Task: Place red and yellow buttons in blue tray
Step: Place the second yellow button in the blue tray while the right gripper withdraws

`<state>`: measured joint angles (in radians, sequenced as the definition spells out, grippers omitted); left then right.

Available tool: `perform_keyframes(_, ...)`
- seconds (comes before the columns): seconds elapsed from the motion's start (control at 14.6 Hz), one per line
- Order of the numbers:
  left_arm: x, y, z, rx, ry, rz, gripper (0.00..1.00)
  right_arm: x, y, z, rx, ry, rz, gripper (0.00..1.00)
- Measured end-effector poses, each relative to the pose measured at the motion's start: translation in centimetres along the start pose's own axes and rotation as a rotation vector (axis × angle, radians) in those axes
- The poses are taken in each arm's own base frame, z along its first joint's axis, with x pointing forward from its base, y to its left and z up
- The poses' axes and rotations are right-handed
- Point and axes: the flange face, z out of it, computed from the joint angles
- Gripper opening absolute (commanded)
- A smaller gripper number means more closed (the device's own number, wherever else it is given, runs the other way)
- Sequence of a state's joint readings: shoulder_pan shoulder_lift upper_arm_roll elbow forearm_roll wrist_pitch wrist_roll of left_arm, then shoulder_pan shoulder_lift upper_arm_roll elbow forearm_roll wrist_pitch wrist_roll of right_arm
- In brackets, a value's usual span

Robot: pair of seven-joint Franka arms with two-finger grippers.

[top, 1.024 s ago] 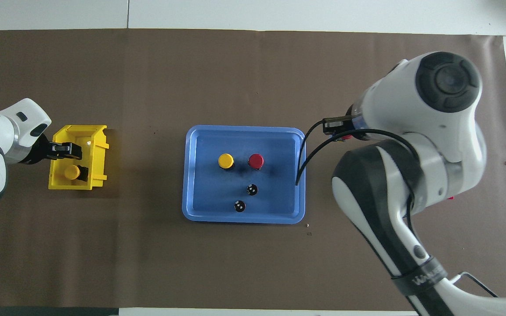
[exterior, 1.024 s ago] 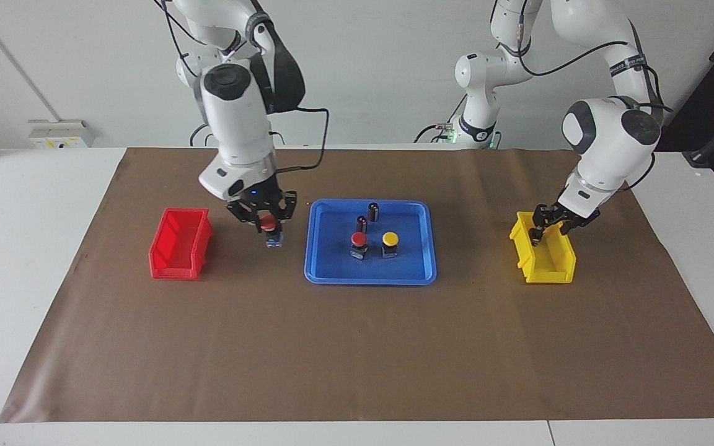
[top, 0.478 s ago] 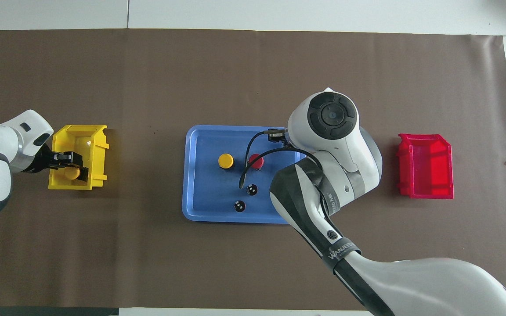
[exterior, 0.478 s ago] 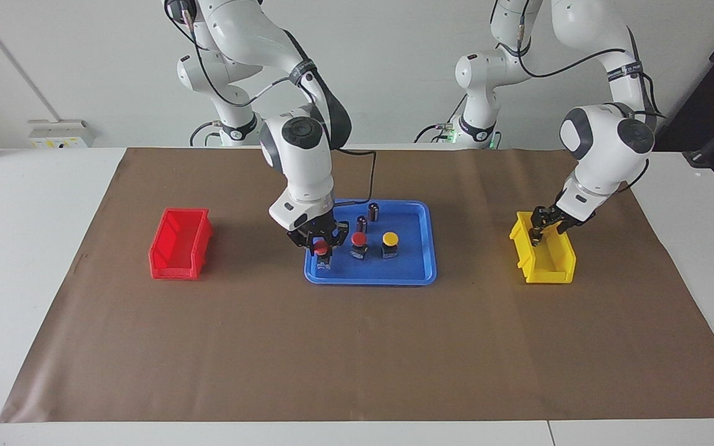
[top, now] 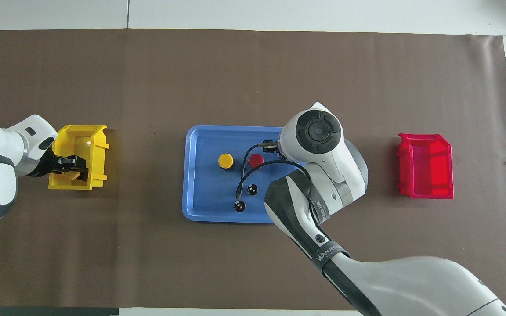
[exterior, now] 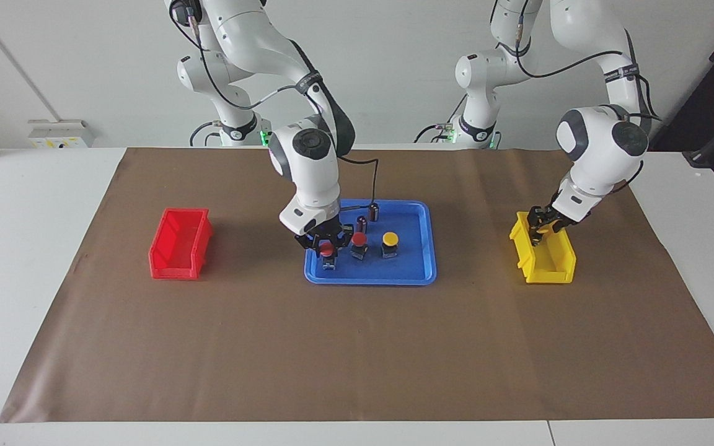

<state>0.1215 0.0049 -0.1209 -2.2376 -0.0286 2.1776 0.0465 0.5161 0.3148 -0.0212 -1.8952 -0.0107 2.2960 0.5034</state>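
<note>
The blue tray (exterior: 369, 280) (top: 189, 175) lies mid-table. In it stand a red button (exterior: 359, 238) (top: 256, 159) and a yellow button (exterior: 390, 237) (top: 225, 160) side by side. My right gripper (exterior: 327, 251) is shut on a second red button (exterior: 326, 247), low in the tray's end toward the right arm, beside the standing red one. I cannot tell whether its body touches the tray floor, and the overhead view hides it under the wrist. My left gripper (exterior: 542, 228) (top: 75, 169) reaches down into the yellow bin (exterior: 546, 263) (top: 97, 145), over another yellow button (top: 74, 174).
Two dark capless cylinders (exterior: 374, 211) (top: 251, 189) stand in the tray, nearer to the robots than the buttons. A red bin (exterior: 180, 244) (top: 424, 166) sits toward the right arm's end of the table. Brown paper covers the tabletop.
My right gripper carried the red button from beside the red bin across to the tray and lowered it there. My left gripper sank deeper into the yellow bin, onto the yellow button.
</note>
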Motion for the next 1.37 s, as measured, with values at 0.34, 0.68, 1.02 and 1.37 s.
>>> perform_keyframes(0.34,0.8,0.0,-0.8,0.003,0.078,-0.014,0.01,4.7,4.7,-7.5,-0.018,0.009,0.094,1.0)
perform_keyframes(0.68,5.7,1.4,-7.9,-0.001,0.132,-0.008,0.01,5.1,17.7,-23.4,-0.059,-0.066,0.164,1.0)
perform_keyframes(1.02,7.0,17.6,-10.0,-0.022,0.085,-0.162,0.01,0.7,32.8,-30.1,-0.052,-0.145,0.125,1.0)
perform_keyframes(1.37,0.8,32.4,-5.3,0.007,0.028,-0.185,0.01,-0.2,38.4,-30.0,-0.042,-0.161,0.098,1.0)
